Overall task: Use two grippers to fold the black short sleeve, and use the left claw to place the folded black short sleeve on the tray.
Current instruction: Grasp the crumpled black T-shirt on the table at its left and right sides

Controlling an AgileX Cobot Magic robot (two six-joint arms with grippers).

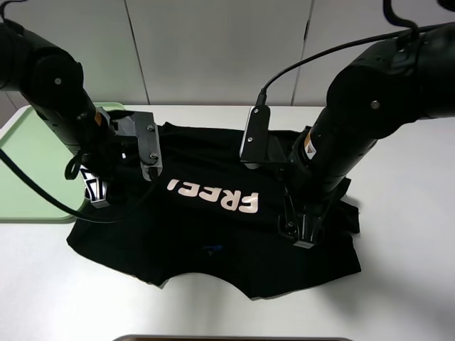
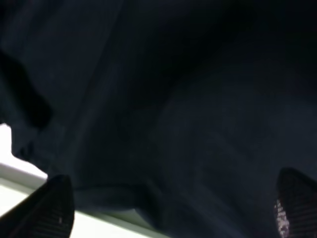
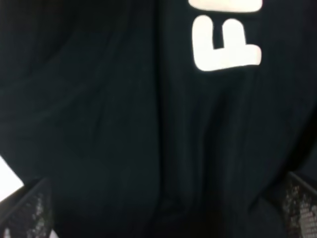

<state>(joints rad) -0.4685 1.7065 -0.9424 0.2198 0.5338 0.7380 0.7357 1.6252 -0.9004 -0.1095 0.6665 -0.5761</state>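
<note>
The black short sleeve [image 1: 213, 234] lies spread on the white table, with the white letters "FREE" [image 1: 213, 197] across its middle. My left gripper [image 1: 96, 193] points down at the shirt's left edge, beside the tray. In the left wrist view the left gripper [image 2: 173, 213] is open, its fingertips [image 2: 54, 210] wide apart with black cloth between them. My right gripper [image 1: 302, 229] points down onto the shirt's right part. In the right wrist view the right gripper [image 3: 166, 215] is open over the cloth, close to the white lettering [image 3: 225, 49].
A light green tray [image 1: 28, 170] lies at the table's left edge, just left of the shirt. Bare white table [image 1: 405, 270] shows to the right and in front of the shirt. A dark object [image 1: 231, 339] shows at the near edge.
</note>
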